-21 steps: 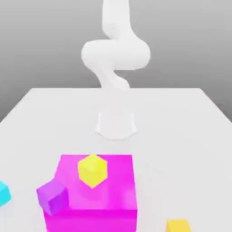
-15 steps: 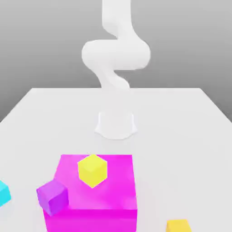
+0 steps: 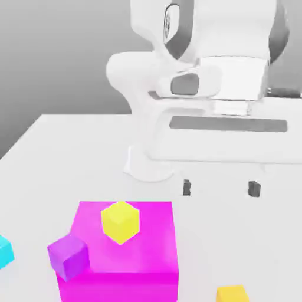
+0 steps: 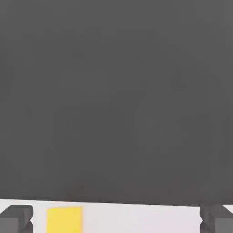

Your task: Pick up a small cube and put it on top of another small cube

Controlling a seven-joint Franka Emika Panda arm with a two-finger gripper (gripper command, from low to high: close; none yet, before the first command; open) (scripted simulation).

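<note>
The small cube (image 3: 232, 294) is amber and lies on the white table (image 3: 53, 153) at the front right edge of the exterior view. My gripper (image 3: 220, 188) hangs open above the table, well behind that cube and to the exterior view's right of the magenta block (image 3: 150, 248). Its two dark fingertips (image 3: 187, 187) stand wide apart with nothing between them. In the hand view an amber cube (image 4: 64, 220) rests on the table between the open gripper (image 4: 116, 219) and its fingertips (image 4: 16, 218), nearer one of them.
A paler lemon-yellow cube (image 3: 121, 221) sits on top of the large magenta block. A purple cube (image 3: 69, 255) leans at the block's front left corner. A cyan cube (image 3: 5, 250) lies at the exterior view's left edge. The arm's white base (image 3: 150, 162) stands behind the block.
The hand has come into the exterior view, hanging over the table right of the magenta block; before, only the arm's base and a link showed. No cube has moved.
</note>
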